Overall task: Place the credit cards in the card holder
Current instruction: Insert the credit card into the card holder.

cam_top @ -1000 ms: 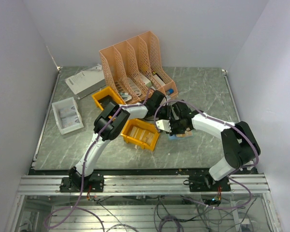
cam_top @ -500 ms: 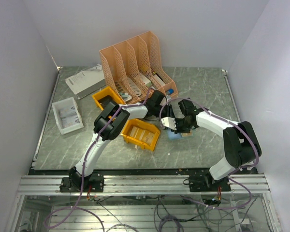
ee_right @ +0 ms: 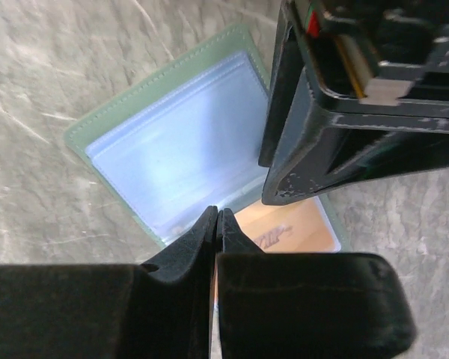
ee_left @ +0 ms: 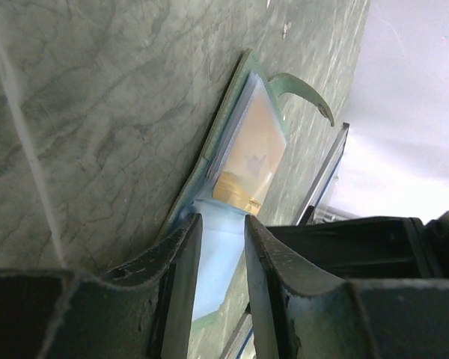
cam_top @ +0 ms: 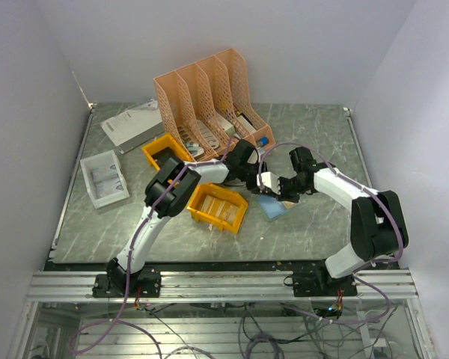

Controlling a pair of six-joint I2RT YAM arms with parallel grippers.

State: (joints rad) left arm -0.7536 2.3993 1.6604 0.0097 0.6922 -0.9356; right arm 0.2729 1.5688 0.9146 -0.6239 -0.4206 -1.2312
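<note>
The card holder (cam_top: 272, 208) lies open on the table, grey-green at the rim and light blue inside (ee_right: 172, 149). A tan credit card (ee_right: 292, 228) sits in its right half, also seen tucked under the clear pocket (ee_left: 251, 153) in the left wrist view. My left gripper (cam_top: 260, 182) hovers at the holder's far-left edge, and the left gripper (ee_left: 221, 221) is open by a narrow gap with only the blue lining behind it. My right gripper (cam_top: 284, 191) is over the holder, and the right gripper (ee_right: 217, 215) is shut and empty, with its tips above the fold beside the tan card.
An orange file rack (cam_top: 209, 93) stands at the back, with a yellow bin (cam_top: 218, 208) just left of the holder and another (cam_top: 162, 152) behind it. A white tray (cam_top: 105, 178) and a pale flat box (cam_top: 131, 123) lie at the left.
The left jaws have opened from a tighter gap. The right gripper has shifted right and towards the back, uncovering more of the blue holder. The right jaws stay shut.
</note>
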